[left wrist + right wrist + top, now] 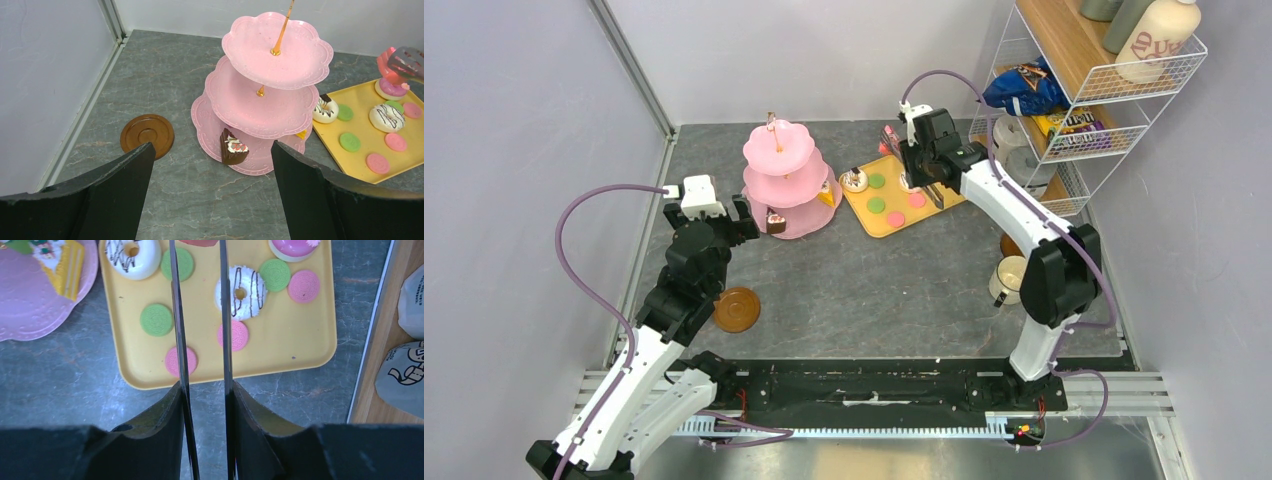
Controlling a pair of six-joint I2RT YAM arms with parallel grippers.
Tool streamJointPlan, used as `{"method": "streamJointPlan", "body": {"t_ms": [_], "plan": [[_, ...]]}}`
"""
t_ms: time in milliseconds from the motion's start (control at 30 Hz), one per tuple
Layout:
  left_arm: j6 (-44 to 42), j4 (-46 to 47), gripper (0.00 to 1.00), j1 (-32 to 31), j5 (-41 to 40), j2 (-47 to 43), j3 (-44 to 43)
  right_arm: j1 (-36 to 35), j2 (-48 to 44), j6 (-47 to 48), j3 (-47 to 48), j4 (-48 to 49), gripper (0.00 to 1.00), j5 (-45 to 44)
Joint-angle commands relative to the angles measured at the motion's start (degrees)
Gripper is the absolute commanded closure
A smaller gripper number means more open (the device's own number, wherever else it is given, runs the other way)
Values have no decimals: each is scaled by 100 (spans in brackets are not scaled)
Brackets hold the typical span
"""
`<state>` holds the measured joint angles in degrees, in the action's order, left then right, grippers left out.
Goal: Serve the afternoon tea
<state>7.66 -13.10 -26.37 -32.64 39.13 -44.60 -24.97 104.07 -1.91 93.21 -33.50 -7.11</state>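
Right wrist view: my right fingers (150, 440) clench metal tongs (224, 340) over the yellow tray (310, 350), tips cropped. Left wrist view shows those tips near a pink-iced donut (392, 90). My left gripper (212, 150) gapes empty, facing the pink three-tier stand (265, 110).

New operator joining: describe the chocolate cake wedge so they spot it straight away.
Find the pink three-tier stand, left of the yellow tray. On its lowest tier, at the near edge, sits the chocolate wedge. It is dark brown with white cream on top, unlike the yellow wedge on the tray side.
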Motion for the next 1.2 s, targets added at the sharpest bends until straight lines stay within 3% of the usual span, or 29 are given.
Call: {"method": "streamJointPlan", "body": {"t_ms": [0, 467, 1167], "plan": [[136, 245, 6, 25, 4, 1, -5, -234, -479, -65, -239, -105, 63, 131], [139, 238, 6, 24, -5, -27, -5, -1262, -947, -50, -831, -454, 62, 421], [139, 247, 6, 22, -14, -72, -5, -2209, 702, -174, 480, -432, 62, 927]]}}
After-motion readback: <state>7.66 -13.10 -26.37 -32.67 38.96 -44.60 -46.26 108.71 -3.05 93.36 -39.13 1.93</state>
